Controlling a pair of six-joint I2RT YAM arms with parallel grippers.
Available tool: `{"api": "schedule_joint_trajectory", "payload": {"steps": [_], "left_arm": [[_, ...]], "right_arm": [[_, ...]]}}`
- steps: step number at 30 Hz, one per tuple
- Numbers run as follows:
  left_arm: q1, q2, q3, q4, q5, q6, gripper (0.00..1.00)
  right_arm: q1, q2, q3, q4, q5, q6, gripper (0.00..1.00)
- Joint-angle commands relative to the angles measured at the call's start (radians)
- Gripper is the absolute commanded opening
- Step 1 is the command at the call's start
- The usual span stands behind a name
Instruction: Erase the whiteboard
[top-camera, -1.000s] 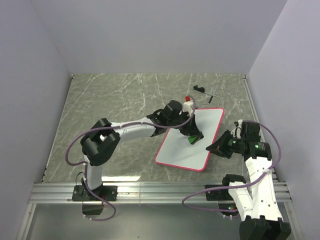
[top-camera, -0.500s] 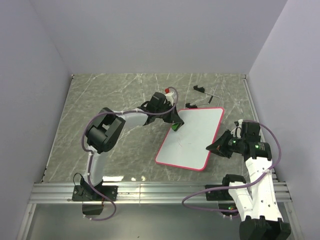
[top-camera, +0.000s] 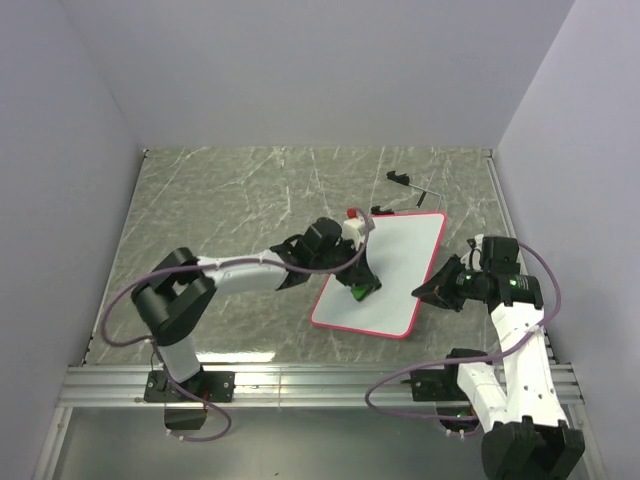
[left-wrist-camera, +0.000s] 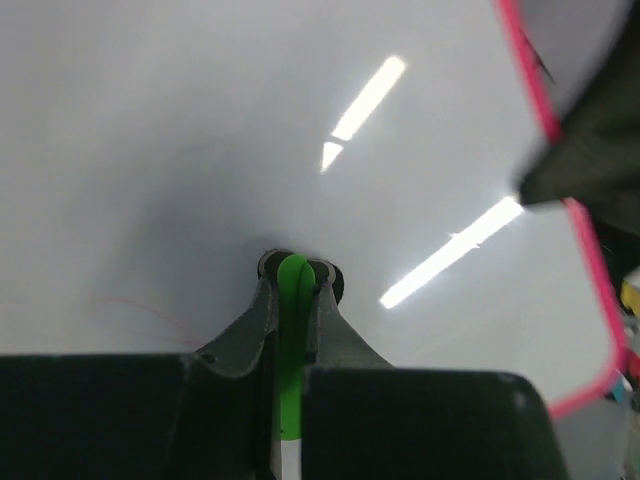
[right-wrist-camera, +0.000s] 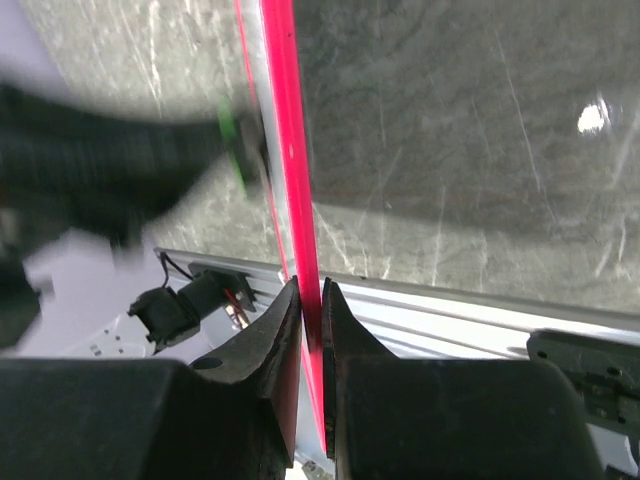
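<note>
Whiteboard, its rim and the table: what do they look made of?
Whiteboard: smooth, glossy white face, likely a coated or plastic sheet; bright light streaks reflect sharply in it. Rim: bright red-pink, even colour with a slight sheen, probably plastic. Table: grey-green with pale veins, a marble look; whether it is real stone or a printed laminate cannot be told from here.

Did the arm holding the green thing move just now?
Yes. The left gripper, shut on the green eraser, slid along the left side of the whiteboard, from the far corner toward the near end.
</note>
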Motion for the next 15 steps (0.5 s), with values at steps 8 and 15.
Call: {"api": "schedule_joint_trajectory", "payload": {"steps": [8, 15], "left_arm": [[-0.083, -0.153, -0.172, 0.001, 0.012, -0.099, 0.00], [-0.016, -0.015, -0.091, 0.058, -0.027, -0.077, 0.00]], "right_arm": [[0.005, 0.102, 0.092, 0.163, 0.001, 0.029, 0.00], [0.006, 0.103, 0.077, 0.149, -0.015, 0.014, 0.00]]}}
